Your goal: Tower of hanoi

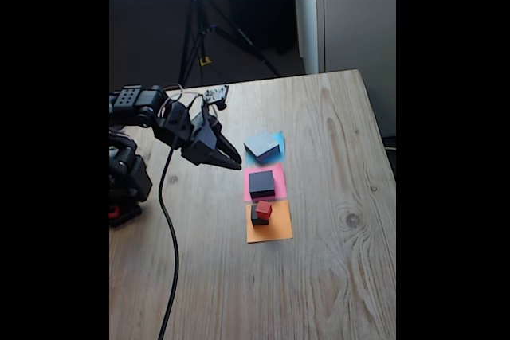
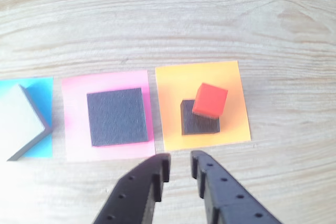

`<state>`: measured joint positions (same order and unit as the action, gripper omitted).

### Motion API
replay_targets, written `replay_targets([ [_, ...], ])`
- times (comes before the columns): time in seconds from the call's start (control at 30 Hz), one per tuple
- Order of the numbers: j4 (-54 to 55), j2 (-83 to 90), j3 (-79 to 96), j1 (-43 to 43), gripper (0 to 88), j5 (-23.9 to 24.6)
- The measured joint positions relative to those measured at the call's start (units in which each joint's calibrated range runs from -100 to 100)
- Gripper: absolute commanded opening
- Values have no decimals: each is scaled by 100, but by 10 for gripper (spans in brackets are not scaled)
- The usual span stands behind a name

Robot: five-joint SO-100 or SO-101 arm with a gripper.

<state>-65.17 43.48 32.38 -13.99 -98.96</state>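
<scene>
The tower of hanoi lies spread over three paper squares. A wide flat grey block (image 1: 262,146) (image 2: 18,121) rests on the blue paper. On the pink paper sits a medium black block (image 1: 261,183) (image 2: 116,116). The orange paper carries a small dark grey block (image 1: 258,216) (image 2: 198,121) with a tiny red cube (image 1: 264,209) (image 2: 209,99) on top, set off to one corner. My gripper (image 1: 236,164) (image 2: 179,167) hovers above the table to the left of the blocks in the fixed view, its fingers nearly together with a narrow gap and nothing between them.
The blue (image 2: 42,95), pink (image 2: 73,90) and orange paper (image 2: 178,82) squares lie in a row on a wooden table (image 1: 335,276). A black cable (image 1: 169,236) runs from the arm toward the table's front. A tripod (image 1: 203,29) stands behind the table.
</scene>
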Motion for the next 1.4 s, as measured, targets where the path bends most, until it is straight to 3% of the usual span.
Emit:
replay_targets([
  [0.23,-2546,325,-1825,382,2,-35],
  [0.37,-2994,633,-2025,485,7,-35],
  [0.5,-2962,941,-1686,516,131,-35],
  [0.67,-2210,1274,-782,527,165,-35],
  [0.93,-1369,1488,209,527,428,-35],
  [1.2,641,1633,1990,485,422,69],
  [1.4,2970,1633,3703,485,405,330],
])
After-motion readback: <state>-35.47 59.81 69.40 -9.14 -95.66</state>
